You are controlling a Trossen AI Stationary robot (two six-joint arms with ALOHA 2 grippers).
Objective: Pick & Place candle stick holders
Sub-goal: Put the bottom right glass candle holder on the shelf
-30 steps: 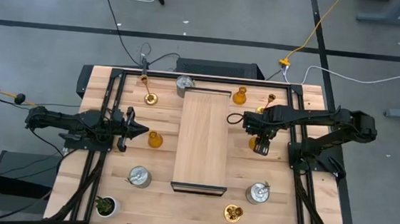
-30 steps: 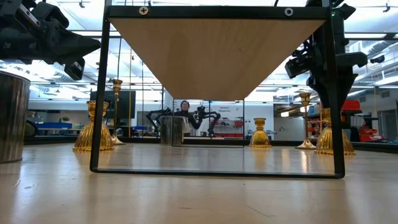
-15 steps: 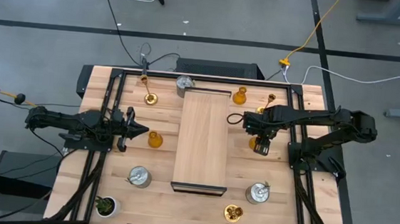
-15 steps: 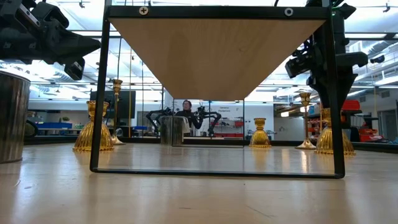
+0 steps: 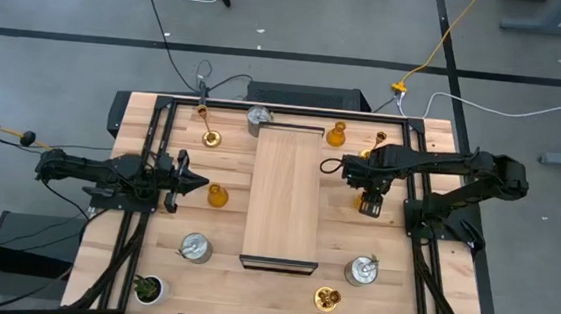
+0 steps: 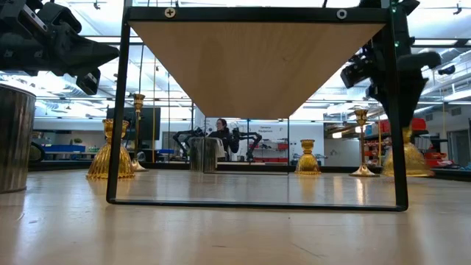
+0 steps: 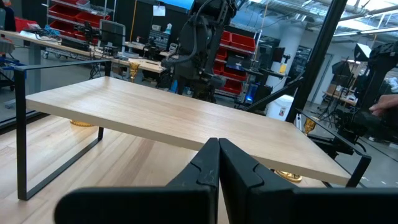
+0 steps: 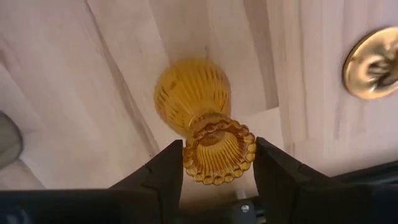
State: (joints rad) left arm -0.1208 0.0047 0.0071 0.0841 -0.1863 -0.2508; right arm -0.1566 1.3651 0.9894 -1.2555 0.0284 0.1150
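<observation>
Fingers of my right gripper (image 8: 217,165) clamp the rim of an amber holder (image 8: 202,118), lifted just off the table (image 5: 339,244), right of the wooden shelf (image 5: 284,192). My left gripper (image 5: 198,182) hangs shut, empty, on the shelf's left.

This is a robotics lab or workshop. The light wooden-slat table (image 5: 281,277) sits in a black metal frame on a grey concrete floor (image 5: 71,20) crossed by loose black cables (image 5: 160,27) and a yellow cord (image 5: 440,44). Beyond the table, the wrist view shows red storage shelving (image 7: 68,14), cluttered workbenches (image 7: 37,38) with dark monitors (image 7: 112,29), and exposed ceiling lights. In the low view a person (image 6: 220,135) sits behind another pair of dark robot arms (image 6: 243,140).
</observation>
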